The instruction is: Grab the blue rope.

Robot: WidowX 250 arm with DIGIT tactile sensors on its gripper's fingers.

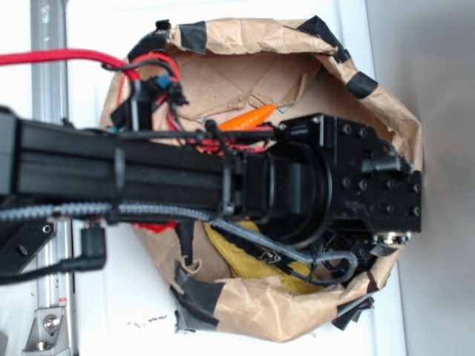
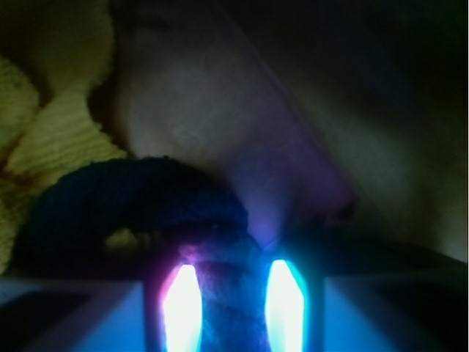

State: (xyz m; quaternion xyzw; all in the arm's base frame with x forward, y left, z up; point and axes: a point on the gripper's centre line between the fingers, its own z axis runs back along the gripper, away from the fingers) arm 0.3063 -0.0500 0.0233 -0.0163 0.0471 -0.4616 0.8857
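Navy twisted cord fills the near centre of the wrist view: the blue rope (image 2: 146,194) arches in a dark loop and one strand runs down between the two glowing fingers (image 2: 182,304) of the gripper (image 2: 229,304), which appear closed against it on both sides. Just left of the rope lies a yellow cloth (image 2: 44,139), touching it. Beyond, a pale paper wall (image 2: 205,95) slopes away, leaving little room. From the exterior view, the black arm (image 1: 185,174) reaches into a taped brown paper bag (image 1: 297,311); an orange carrot toy (image 1: 249,117) lies at its far side, and the rope is hidden.
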